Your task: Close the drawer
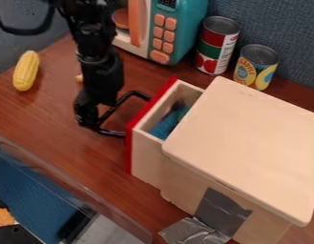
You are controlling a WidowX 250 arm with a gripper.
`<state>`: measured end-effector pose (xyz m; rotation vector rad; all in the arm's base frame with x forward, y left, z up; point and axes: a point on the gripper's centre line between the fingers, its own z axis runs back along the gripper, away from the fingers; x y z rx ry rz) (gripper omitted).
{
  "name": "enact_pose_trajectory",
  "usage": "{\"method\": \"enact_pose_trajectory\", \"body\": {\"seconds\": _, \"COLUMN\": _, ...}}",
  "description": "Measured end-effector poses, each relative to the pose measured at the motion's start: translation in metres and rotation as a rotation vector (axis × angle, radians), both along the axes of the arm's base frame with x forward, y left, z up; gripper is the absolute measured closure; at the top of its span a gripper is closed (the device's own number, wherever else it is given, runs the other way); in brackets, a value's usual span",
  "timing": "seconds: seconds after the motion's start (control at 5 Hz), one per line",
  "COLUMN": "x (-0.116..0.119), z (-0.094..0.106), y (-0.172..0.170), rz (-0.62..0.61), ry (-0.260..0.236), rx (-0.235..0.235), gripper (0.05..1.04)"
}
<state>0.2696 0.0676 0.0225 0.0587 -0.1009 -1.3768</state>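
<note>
The black gripper is low at the left side of the wooden box, its two fingers together. Both fingertips are at the outer bar of the drawer's black handle. Whether they press on it I cannot tell. The drawer stands partly out of the box, under the pale lid. Inside it lies something blue, partly hidden by the lid.
Behind the box stand two cans and a teal toy microwave. A yellow corn cob lies at the far left. A clear-walled bin fills the lower left. Grey tape covers the box's lower side.
</note>
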Motion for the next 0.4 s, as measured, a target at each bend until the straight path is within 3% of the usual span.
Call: {"method": "enact_pose_trajectory", "body": {"seconds": 0.4, "x": 0.002, "z": -0.004, "y": -0.036, "rz": -0.027, "ry": -0.002, "rx": -0.029, "gripper": 0.083}}
